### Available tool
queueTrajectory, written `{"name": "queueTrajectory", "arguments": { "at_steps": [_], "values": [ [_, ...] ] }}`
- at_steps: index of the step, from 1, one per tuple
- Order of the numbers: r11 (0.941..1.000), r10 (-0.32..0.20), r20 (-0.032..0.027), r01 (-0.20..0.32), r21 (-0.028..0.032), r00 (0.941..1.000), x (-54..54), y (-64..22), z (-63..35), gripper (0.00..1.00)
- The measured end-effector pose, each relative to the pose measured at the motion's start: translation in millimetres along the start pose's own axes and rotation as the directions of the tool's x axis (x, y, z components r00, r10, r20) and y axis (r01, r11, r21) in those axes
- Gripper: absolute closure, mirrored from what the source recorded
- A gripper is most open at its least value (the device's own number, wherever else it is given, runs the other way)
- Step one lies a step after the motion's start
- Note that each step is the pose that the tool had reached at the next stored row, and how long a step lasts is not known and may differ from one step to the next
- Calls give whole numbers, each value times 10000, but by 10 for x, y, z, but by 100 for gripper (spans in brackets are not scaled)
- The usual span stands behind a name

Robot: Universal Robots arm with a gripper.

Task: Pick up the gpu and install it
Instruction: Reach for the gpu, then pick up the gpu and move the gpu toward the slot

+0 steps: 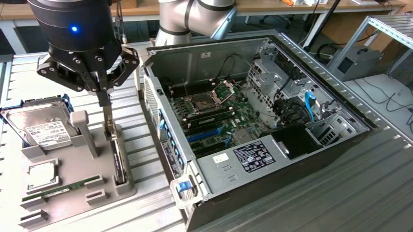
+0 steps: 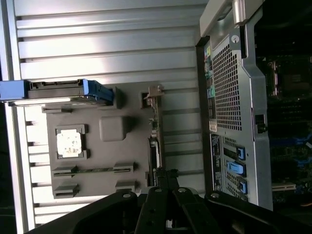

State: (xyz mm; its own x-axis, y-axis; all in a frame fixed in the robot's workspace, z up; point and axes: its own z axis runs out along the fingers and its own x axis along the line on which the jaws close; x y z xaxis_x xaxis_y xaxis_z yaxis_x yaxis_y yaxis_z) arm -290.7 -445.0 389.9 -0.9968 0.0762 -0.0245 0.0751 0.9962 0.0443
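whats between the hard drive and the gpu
A grey upright post of the holder stands between the hard drive and the gpu, seen in the exterior view.

We judge this to be a robotics laboratory or workshop. Evidence noted: a ribbed aluminium table [image 1: 387, 183]; an industrial robot arm [image 1: 193, 19] standing behind it; an opened computer tower [image 1: 252, 159] with its motherboard exposed; a grey fixture [image 1: 84, 179] holding loose computer parts; wooden workbenches [image 1: 271, 6] at the back; an aluminium-profile frame [image 1: 387, 26]; trailing cables [image 1: 380, 94].

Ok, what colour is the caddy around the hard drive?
Blue. The caddy shows best in the wrist view.
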Motion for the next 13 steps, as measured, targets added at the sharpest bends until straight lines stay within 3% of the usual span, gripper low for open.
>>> {"name": "queueTrajectory", "arguments": {
  "at_steps": [6,13],
  "values": [
    [10000,0,-1,0,0,10000,73,-14,-2,89],
    [10000,0,0,0,0,10000,75,-14,-2,89]
  ]
}}
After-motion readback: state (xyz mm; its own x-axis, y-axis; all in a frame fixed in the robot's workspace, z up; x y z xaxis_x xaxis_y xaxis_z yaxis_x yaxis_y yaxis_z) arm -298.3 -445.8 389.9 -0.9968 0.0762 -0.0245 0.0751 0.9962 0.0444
